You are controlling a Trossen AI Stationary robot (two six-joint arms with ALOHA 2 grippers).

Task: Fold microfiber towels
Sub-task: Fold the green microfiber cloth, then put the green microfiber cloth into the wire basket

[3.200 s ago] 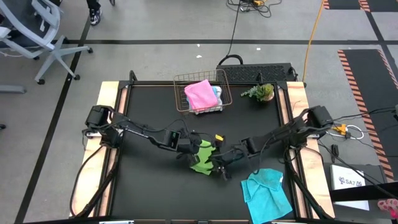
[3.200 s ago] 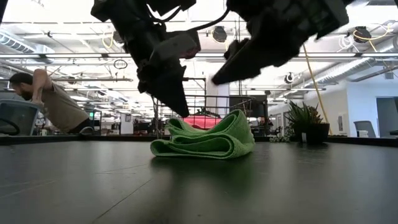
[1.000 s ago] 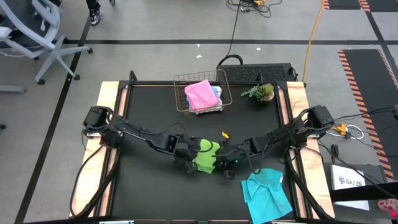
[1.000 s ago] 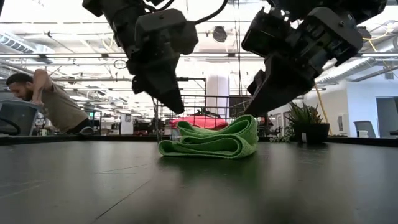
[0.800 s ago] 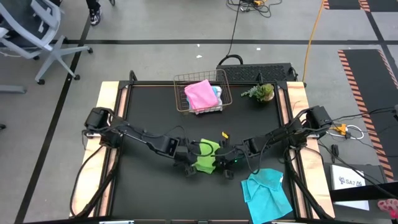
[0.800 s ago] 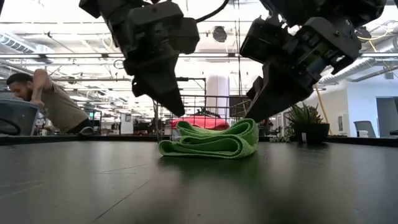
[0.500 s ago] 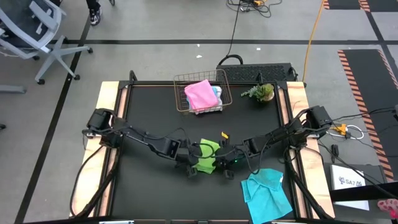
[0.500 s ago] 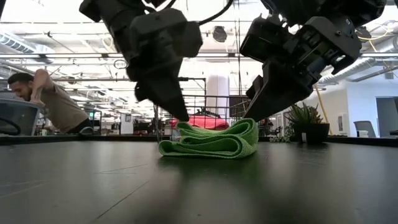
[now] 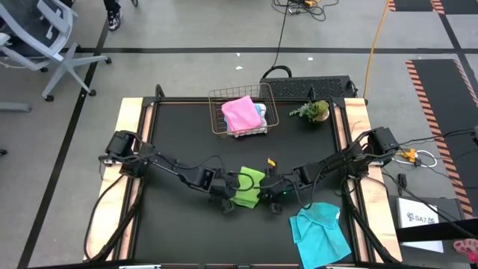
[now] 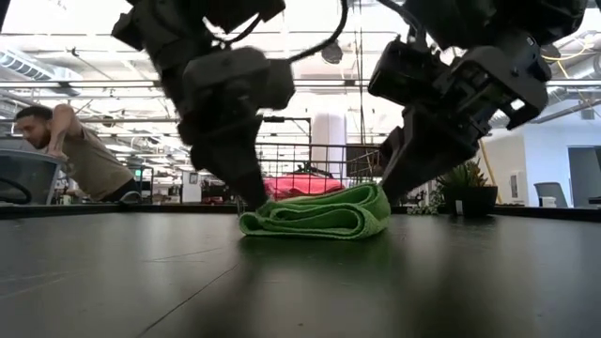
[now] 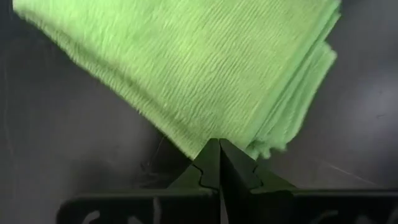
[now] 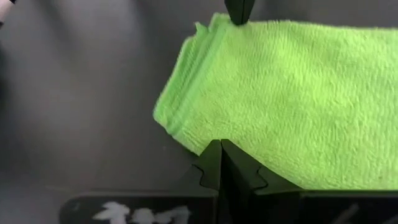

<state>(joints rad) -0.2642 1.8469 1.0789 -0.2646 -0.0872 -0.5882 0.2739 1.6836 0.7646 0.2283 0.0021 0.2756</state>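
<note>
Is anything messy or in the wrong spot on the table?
Yes, one thing. The blue towel lies crumpled and unfolded at the near right corner of the table, with its edge at the table's front edge. The green towel in the middle is neatly folded, and the pink towel sits in the basket.

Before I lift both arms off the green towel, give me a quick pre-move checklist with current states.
1. Lime green towel folded in layers, lying flat on the table: ok.
2. Left gripper jaws shut at the towel's edge: ok.
3. Right gripper jaws shut at the opposite edge: ok.
4. Towel free of both jaws, nothing pinched: cannot tell.
5. Cyan towel unfolded at the table's near right edge: not ok.
6. Pink towel in the wire basket: ok.
</note>
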